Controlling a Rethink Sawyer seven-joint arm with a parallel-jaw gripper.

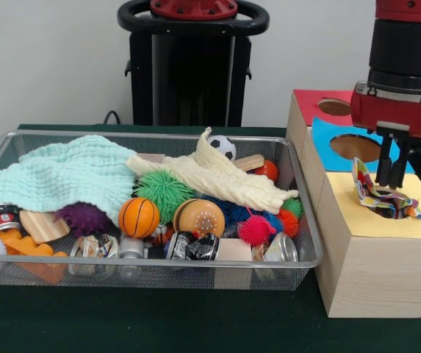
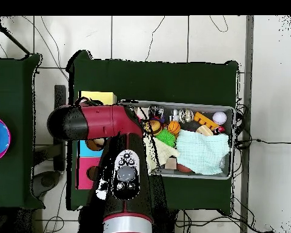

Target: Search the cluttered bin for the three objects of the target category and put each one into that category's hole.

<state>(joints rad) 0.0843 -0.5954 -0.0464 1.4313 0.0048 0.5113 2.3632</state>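
Pincer (image 1: 392,173) closed on patterned cloth (image 1: 383,198), dark green table (image 1: 122,323), white wall (image 1: 48,59)

Even, bright, soft-shadowed indoor light

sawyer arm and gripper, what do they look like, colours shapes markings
The arm is built of thick rounded red segments with black joints and end caps; from overhead, a black panel on it carries grey round markings. In the front view the wrist is a black cylinder with a silver band above a red housing. The gripper has two slim, straight black fingers. No loose cables show on it.
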